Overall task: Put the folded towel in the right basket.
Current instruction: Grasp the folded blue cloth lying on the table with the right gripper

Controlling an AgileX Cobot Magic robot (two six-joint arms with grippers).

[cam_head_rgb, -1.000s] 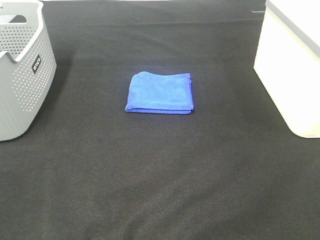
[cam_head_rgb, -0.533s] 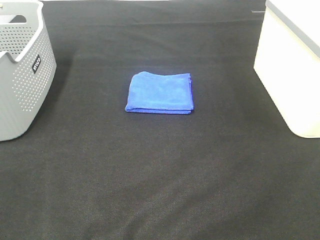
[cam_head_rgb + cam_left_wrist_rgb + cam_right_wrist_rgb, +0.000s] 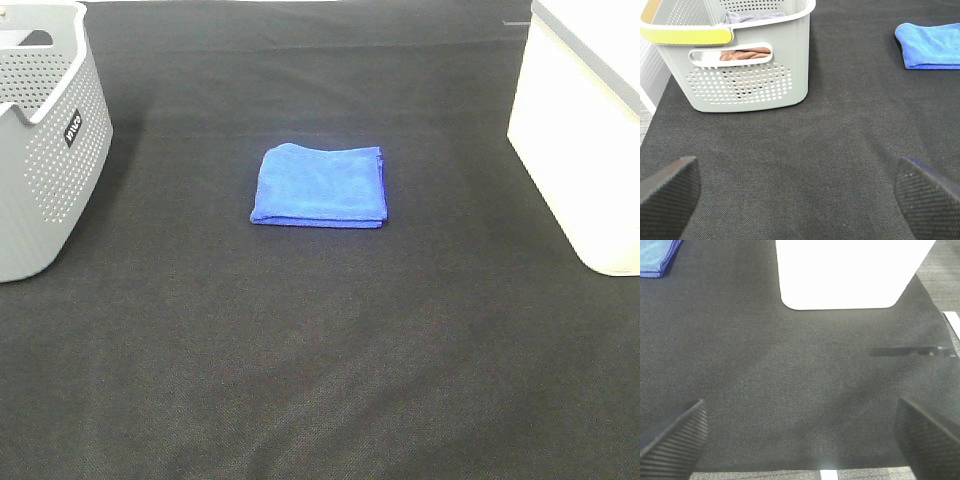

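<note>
The folded blue towel [image 3: 320,186] lies flat on the black table in the middle of the exterior view. It also shows in the left wrist view [image 3: 931,45] and at a corner of the right wrist view [image 3: 657,256]. The right basket [image 3: 590,120] is white and stands at the right edge; the right wrist view shows its wall [image 3: 850,270]. My left gripper [image 3: 795,192] is open and empty, well above the table near the grey basket. My right gripper [image 3: 800,435] is open and empty, in front of the white basket. Neither gripper shows in the exterior view.
A grey perforated basket [image 3: 40,130] stands at the left edge; the left wrist view shows its wall [image 3: 747,82], with brown and grey cloth inside. A strip of tape [image 3: 912,351] lies on the black cloth [image 3: 320,350] near the white basket.
</note>
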